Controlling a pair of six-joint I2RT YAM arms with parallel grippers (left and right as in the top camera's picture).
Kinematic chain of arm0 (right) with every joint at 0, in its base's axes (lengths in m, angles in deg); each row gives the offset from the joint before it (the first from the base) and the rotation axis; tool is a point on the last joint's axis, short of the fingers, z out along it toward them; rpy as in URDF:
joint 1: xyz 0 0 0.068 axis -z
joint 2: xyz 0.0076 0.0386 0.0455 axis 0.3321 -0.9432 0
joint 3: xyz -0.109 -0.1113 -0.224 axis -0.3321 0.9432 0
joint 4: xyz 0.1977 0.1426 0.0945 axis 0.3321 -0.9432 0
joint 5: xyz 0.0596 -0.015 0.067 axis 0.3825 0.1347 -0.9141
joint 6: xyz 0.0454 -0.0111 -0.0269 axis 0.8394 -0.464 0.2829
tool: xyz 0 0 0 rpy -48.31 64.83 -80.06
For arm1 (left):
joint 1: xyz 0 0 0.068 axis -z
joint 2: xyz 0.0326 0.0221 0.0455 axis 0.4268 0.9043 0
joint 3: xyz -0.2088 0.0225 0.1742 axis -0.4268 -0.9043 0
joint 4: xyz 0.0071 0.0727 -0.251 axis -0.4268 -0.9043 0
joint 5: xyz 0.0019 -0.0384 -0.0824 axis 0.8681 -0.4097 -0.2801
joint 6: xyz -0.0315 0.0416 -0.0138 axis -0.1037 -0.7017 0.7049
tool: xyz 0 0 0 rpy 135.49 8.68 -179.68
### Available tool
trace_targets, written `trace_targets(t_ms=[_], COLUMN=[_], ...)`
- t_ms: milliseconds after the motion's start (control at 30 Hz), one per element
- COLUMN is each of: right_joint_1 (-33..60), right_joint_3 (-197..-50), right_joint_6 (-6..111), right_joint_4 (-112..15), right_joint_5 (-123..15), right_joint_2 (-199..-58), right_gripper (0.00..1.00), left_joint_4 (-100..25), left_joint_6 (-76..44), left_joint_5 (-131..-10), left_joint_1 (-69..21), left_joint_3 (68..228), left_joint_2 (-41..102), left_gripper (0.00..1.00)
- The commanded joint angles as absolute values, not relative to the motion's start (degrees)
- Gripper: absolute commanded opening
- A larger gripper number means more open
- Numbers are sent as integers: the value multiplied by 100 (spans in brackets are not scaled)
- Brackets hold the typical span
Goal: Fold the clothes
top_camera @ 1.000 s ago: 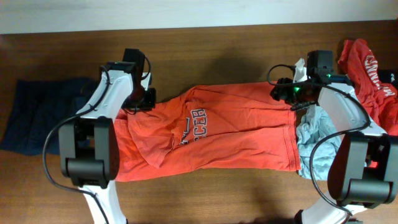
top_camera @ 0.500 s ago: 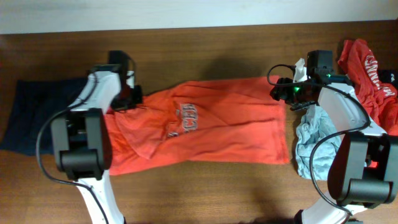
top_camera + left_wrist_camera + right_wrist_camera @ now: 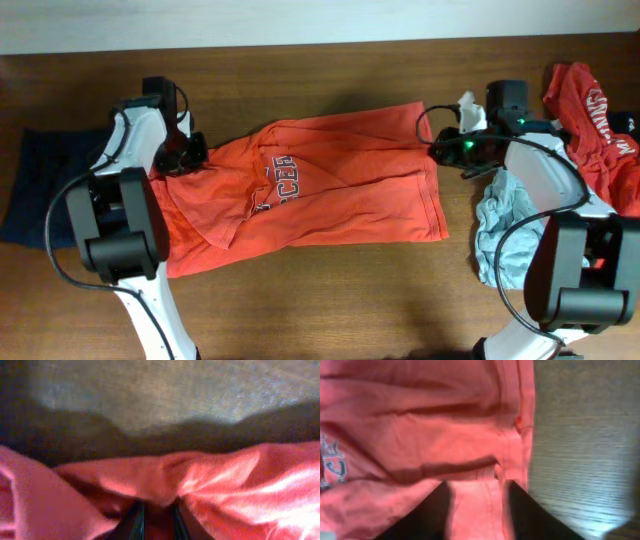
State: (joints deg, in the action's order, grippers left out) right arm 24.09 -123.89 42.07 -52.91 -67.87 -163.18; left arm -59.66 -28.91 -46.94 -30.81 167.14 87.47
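My left gripper (image 3: 156, 512) first: both dark fingers (image 3: 134, 521) sit at the bottom of the L wrist view w/ a ridge of orange-red cloth squeezed in the narrow gap between them. So the left jaws are clamped on the T-shirt (image 3: 340, 190), at its left end, approx. the shoulder/sleeve area. The cloth bunches up in folds right above the fingertips. Bare wood lies beyond the fold.

My right gripper (image 3: 479, 497): two dark fingers (image 3: 437, 510) hover above the tee's hem band at its right end, near the far corner. The jaws stand partway apart and empty, w/ the cloth below them. The cloth looks flat there, not bunched. They're not pinching it yet.

The tee itself lies across the middle of the table (image 3: 330, 300), strung out between my two grippers and a bit skewed, w/ its right end further back than its left. It's wrinkled, w/ a diagonal crease below the grey-white chest print (image 3: 280, 180). The print sits left of the tee's centre, tilted.

Other clothes, all placed vs the tee:
- A navy garment (image 3: 35, 190) lies left of the tee, past my left arm, not touching it.
- A pale grey-blue garment (image 3: 500, 225) is crumpled just off the tee's right edge, partly under my right arm.
- A red printed tee (image 3: 590, 120) sits further right again, at the table's right edge.
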Motion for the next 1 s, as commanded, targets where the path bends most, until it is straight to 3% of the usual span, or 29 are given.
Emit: trace_targets(t_ms=[0, 200, 300, 433, 667, 833, 900, 967], right_joint_1=[2151, 1676, 1777, 2006, 2085, 2048, 2107, 2214], right_joint_3=[-12459, -12459, -12457, -12343, -12144, -12147, -12158, -12238], right_joint_6=[4188, 3947, 4968, 5871, 6452, 5908, 5261, 4977], right_joint_4=[-5299, -5529, -5813, -6449, -7124, -6497, -5988, -5645], right_joint_5=[-6634, -6337, -5351, -4669, -4442, -4695, -5439, -6061], right_joint_2=[-16582, -17297, -17767, -18005, -17710, -17033, -16558, -16148], right_gripper=[20, 16, 15, 4, 4, 5, 13, 45], left_joint_4=[-6537, -7177, -7236, -7341, -7435, -7452, -7474, -7476], left_joint_6=[-3007, -3050, -3050, -3048, -3092, -3094, -3120, -3134], left_joint_5=[-4628, -4729, -4731, -4731, -4750, -4750, -4750, -4755], left_joint_1=[-3061, -2746, -2608, -2541, -2440, -2340, -2291, -2232], left_joint_3=[17540, 18187, 18187, 18187, 18187, 18187, 18187, 18187], left_joint_2=[8867, 8867, 8867, 8867, 8867, 8867, 8867, 8867], left_gripper=[22, 26, 26, 26, 26, 27, 27, 26])
